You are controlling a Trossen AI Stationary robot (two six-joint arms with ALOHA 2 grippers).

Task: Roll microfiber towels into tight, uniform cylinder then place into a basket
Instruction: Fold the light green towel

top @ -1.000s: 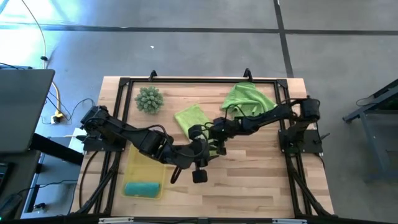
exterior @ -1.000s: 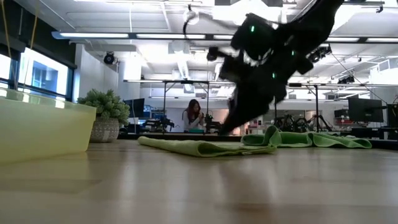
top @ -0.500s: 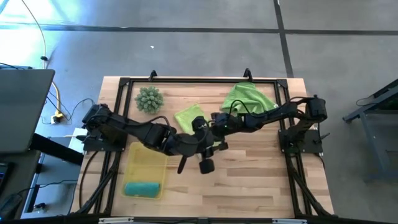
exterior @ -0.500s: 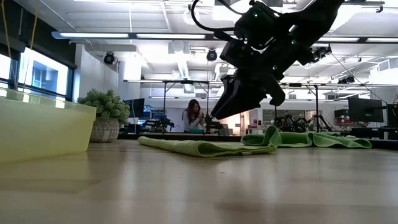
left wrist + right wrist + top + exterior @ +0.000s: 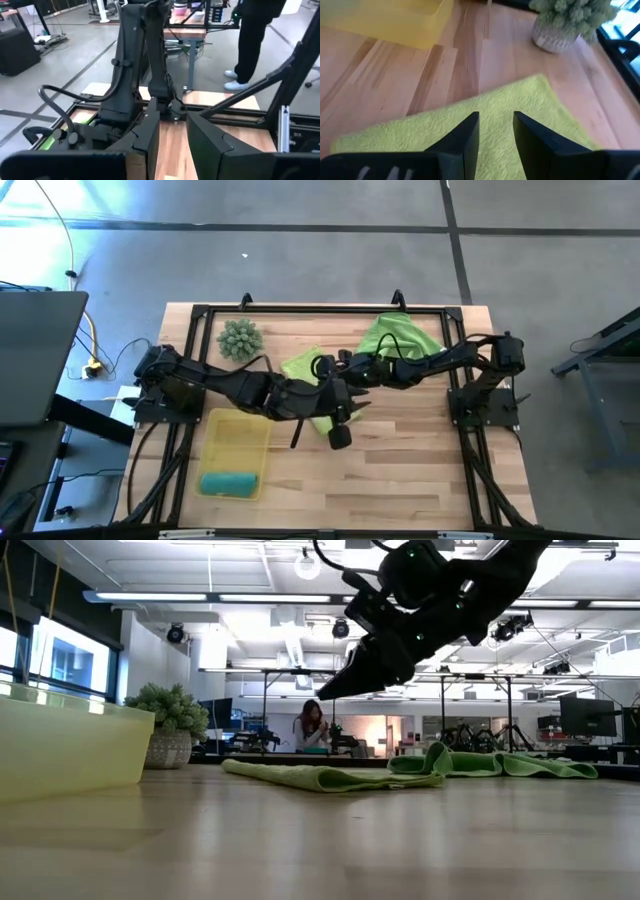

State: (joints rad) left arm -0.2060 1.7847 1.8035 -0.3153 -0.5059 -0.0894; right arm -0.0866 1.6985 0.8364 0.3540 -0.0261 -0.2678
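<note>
A flat lime green towel (image 5: 298, 368) lies spread on the table at mid-far; it also shows in the low view (image 5: 320, 777) and the right wrist view (image 5: 520, 97). A second lime towel (image 5: 400, 335) lies crumpled at the far right. The teal towel (image 5: 232, 483) lies rolled in the yellow basket (image 5: 215, 430) at the near left. My right gripper (image 5: 318, 367) hangs open above the flat towel (image 5: 496, 127), clear of it. My left gripper (image 5: 350, 404) is open and empty above the table beside that towel's near right end (image 5: 172, 132).
A spiky pale-green ball in a pot (image 5: 240, 338) stands at the far left. A black frame runs round the table's edges (image 5: 300, 308). Both arms cross above the table's middle. A person stands beyond the table in the left wrist view (image 5: 255, 40).
My left gripper has risen and gone toward the table's far and right edges, away from the basket. My right gripper has risen and gone toward the table's far edge, over the flat lime towel. The towels have not moved.
</note>
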